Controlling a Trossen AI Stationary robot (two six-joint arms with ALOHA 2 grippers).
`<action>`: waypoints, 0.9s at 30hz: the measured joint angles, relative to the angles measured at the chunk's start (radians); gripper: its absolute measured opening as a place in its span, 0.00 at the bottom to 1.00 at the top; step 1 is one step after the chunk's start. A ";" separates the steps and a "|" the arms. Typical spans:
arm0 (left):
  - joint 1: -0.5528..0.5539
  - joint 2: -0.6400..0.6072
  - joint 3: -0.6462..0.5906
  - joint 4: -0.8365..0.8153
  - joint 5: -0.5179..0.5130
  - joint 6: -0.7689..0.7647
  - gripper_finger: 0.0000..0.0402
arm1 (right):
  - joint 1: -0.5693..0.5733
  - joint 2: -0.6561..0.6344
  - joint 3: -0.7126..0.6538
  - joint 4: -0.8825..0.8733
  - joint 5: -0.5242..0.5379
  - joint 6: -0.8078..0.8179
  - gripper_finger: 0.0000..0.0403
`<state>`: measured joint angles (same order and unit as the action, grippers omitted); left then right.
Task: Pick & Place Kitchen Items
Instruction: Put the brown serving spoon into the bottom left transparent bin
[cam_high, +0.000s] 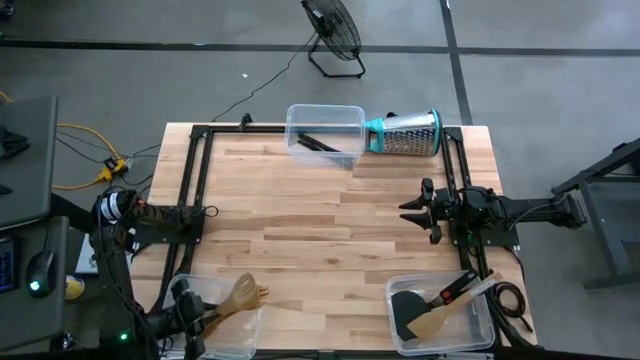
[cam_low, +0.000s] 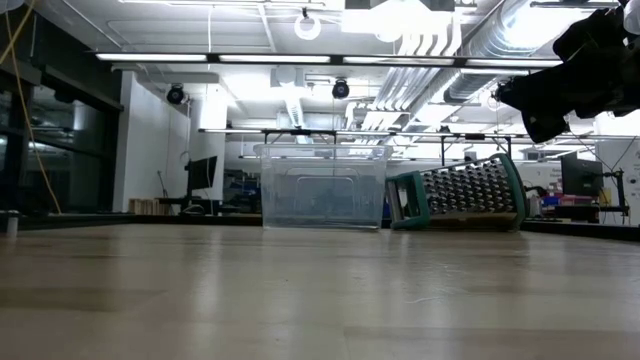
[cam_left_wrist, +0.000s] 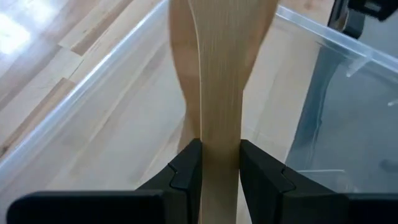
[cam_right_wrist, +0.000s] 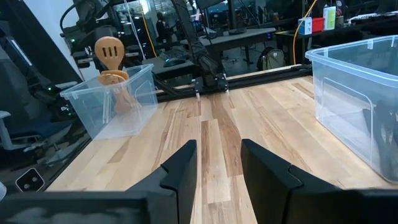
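At the bench's front left corner, the left gripper pinches a wooden spoon by its handle over the clear bin there. The handle runs straight out from between the fingers. The right gripper, near the right edge, has fingers spread on nothing.

Pale, smooth-grained wooden spatula, clear glossy plastic bin, perforated shiny steel grater, and satin butcher-block wood counter.

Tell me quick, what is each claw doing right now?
Left claw: closed on a wooden utensil over the near-left clear bin.
Right claw: open, empty, above the table's right side.
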<state>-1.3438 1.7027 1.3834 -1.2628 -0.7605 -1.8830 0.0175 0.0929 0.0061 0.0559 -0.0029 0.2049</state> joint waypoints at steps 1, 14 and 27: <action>0.010 0.001 0.000 0.013 0.004 0.029 0.21 | 0.000 0.000 0.000 0.000 0.000 0.000 0.29; 0.088 0.015 0.000 0.044 0.075 0.207 0.21 | 0.000 0.000 0.000 0.000 0.000 0.000 0.29; 0.107 0.013 0.000 0.050 0.118 0.259 0.39 | 0.000 0.000 0.000 0.000 0.000 0.000 0.29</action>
<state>-1.2372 1.7154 1.3834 -1.2130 -0.6425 -1.6244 0.0175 0.0929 0.0062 0.0559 -0.0029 0.2049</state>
